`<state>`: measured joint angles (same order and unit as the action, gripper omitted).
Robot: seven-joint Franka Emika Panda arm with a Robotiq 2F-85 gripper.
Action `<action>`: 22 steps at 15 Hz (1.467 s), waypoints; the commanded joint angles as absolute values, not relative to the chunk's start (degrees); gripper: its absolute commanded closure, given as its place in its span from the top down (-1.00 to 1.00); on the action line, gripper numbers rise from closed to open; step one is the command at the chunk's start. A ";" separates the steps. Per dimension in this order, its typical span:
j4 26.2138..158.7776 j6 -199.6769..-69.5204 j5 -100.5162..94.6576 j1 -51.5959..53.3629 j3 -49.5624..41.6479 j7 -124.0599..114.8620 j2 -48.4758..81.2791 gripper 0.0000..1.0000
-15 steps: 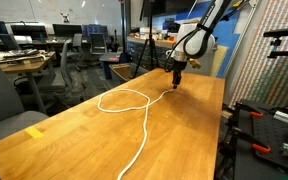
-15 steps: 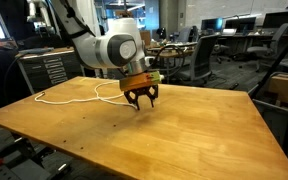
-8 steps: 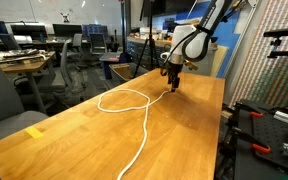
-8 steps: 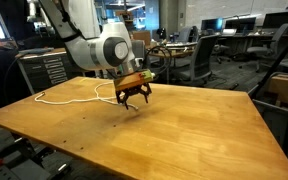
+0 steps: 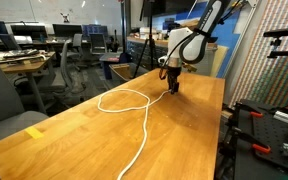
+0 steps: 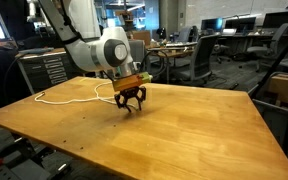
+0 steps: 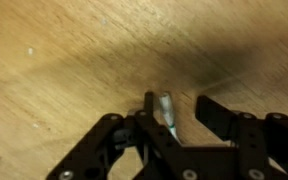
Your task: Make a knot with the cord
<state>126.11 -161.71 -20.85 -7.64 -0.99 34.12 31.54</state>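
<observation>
Long thin white cord point(image 5: 145, 120): tail runs off near edge of light wooden table point(image 5: 64, 140), well short of black gripper point(image 5: 172, 88). Farther on, open loop, just short of gripper. Gripper low over table at cord's far end, jaws partly apart. Pale tip point(image 7: 165, 112) sits between jaws, probably unclamped, placed to draw end through loop.

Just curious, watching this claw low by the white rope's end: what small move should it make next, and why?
Probably close the jaws. In the wrist view the gripper stands open, with a white piece, seemingly the cord, between its fingers against one. It is low at the table, so gripping likely comes before pulling.
</observation>
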 commanded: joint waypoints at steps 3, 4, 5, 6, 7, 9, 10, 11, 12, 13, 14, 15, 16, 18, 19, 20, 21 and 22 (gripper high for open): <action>123.89 -160.41 -22.96 -6.84 -2.19 33.88 33.04 -0.90; 123.77 -160.25 -22.79 -7.01 -2.08 33.88 33.01 -0.93; 123.64 -159.91 -22.40 -7.22 -1.82 33.88 33.01 -1.00; 123.48 -159.40 -21.86 -7.51 -1.51 33.87 33.04 -0.89; 123.44 -159.23 -21.61 -7.67 -1.37 33.82 33.01 -0.87; 123.54 -159.00 -20.93 -8.59 -1.14 34.21 32.27 -0.88; 123.80 -158.82 -21.09 -8.98 -1.43 34.70 31.25 -0.88; 124.49 -157.63 -22.22 -9.89 -2.14 36.72 28.78 -0.88; 124.73 -156.64 -23.54 -10.06 -3.89 37.19 26.96 -0.88; 124.66 -155.83 -25.00 -9.97 -6.59 36.60 25.30 -0.88; 124.32 -155.90 -27.33 -8.75 -10.09 34.08 24.55 -0.88; 124.12 -155.57 -29.39 -8.48 -13.10 32.14 23.46 -0.88; 123.81 -154.71 -30.77 -9.23 -15.20 31.61 22.24 -0.88; 123.34 -151.52 -31.41 -12.48 -17.68 33.52 19.88 -0.88; 123.37 -150.53 -30.98 -13.72 -18.08 34.39 19.67 -0.87; 123.50 -150.35 -30.12 -14.91 -17.96 34.80 19.39 -0.87; 123.68 -150.43 -28.27 -16.39 -17.22 35.58 18.83 -0.87; 124.30 -151.57 -23.73 -18.47 -15.03 36.74 18.08 -0.87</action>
